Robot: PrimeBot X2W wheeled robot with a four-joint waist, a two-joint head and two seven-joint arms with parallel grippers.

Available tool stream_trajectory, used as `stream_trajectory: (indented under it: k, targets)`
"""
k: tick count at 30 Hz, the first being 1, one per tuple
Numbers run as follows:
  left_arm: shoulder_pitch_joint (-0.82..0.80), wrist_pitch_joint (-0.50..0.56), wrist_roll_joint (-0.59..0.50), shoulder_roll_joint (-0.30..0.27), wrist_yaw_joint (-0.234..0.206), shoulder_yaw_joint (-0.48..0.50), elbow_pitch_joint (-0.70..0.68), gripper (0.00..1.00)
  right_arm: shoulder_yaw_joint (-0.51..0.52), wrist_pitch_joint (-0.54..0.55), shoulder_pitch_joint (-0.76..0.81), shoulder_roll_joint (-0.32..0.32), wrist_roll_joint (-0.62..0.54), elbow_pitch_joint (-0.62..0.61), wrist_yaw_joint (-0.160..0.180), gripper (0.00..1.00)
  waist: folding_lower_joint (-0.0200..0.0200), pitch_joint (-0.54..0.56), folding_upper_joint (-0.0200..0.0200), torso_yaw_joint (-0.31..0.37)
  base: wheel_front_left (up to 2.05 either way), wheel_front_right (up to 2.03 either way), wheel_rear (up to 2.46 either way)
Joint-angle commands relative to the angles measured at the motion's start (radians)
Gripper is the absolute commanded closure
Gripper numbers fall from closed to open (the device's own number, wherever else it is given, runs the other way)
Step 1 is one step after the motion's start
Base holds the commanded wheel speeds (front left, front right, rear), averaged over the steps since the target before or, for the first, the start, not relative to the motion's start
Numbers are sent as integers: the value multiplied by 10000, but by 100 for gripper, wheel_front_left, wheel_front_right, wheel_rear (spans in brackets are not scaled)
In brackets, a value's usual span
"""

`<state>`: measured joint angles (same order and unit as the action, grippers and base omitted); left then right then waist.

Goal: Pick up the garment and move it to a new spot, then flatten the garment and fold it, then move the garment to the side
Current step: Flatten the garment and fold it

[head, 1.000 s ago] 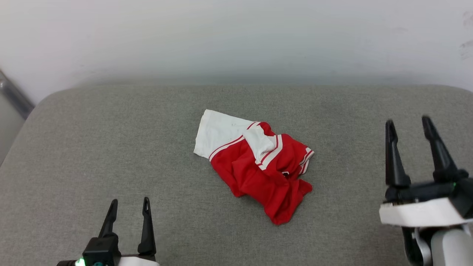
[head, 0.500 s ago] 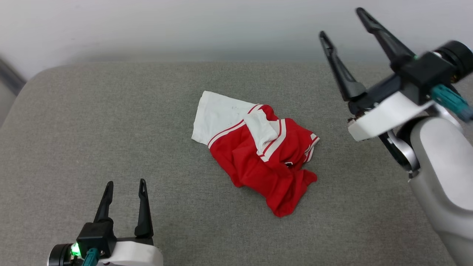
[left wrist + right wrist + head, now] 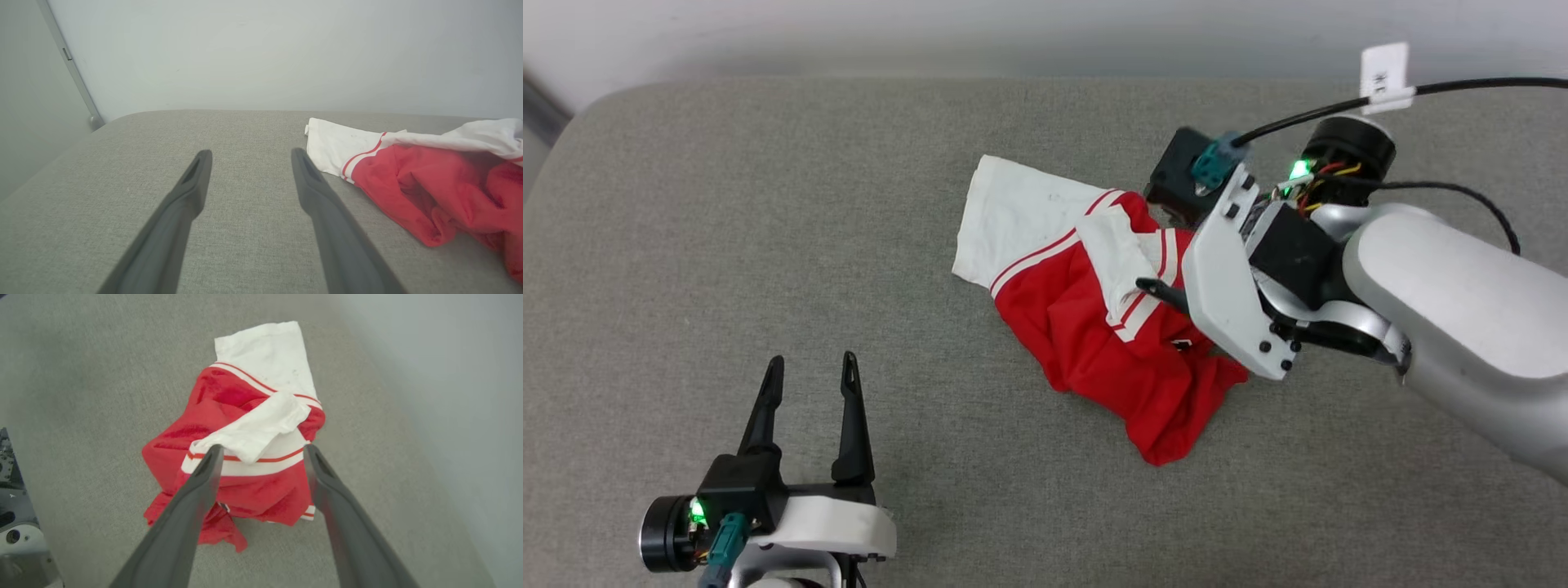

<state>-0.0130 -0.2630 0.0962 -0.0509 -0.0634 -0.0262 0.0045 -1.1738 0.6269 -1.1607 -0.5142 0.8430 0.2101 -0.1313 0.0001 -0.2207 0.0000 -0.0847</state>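
Observation:
The garment [image 3: 1094, 343] lies crumpled in the middle of the grey cushion [image 3: 768, 204], red body bunched and one white sleeve spread toward the back left. My right gripper [image 3: 262, 449] hangs open just over its right half, fingers spread either side of a folded white sleeve and striped trim [image 3: 245, 465]. One dark finger [image 3: 1156, 287] pokes out from under the white wrist plate in the head view. My left gripper [image 3: 813, 363] stands open near the front left, well clear of the garment [image 3: 416, 183]. The letters and numbers are hidden.
A pale wall runs behind the cushion's back edge. A grey metal strip [image 3: 77, 77] stands at the far left. A black cable with a white tag [image 3: 1384, 77] trails from my right wrist. Bare cushion lies left and in front of the garment.
My right arm swung from the right side up and over the garment, fingers now pointing down onto it. The head camera tilted lower. The left gripper stayed open and nearly still.

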Motion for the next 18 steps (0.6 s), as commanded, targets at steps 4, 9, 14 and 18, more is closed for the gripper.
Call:
stream_trajectory:
  k: [4,9,14,18]
  targets:
    - [-377,-26,127,8,-83,-113,-24,0,-752,682,-665,-50,455,46,10,0,-1,-556,0,-225,0,0,0]
    - [-703,-26,249,7,-131,-320,65,0,-1041,832,-662,202,454,376,9,0,-1,-1101,0,-441,0,0,0]
    - [-935,-26,301,8,-137,-410,165,0,-1074,1362,213,264,-41,361,9,0,-1,-1371,0,-541,0,0,0]
    - [-998,-26,277,8,-146,-321,237,0,-1078,1424,568,106,-277,258,9,0,-1,-1429,0,-443,0,0,0]
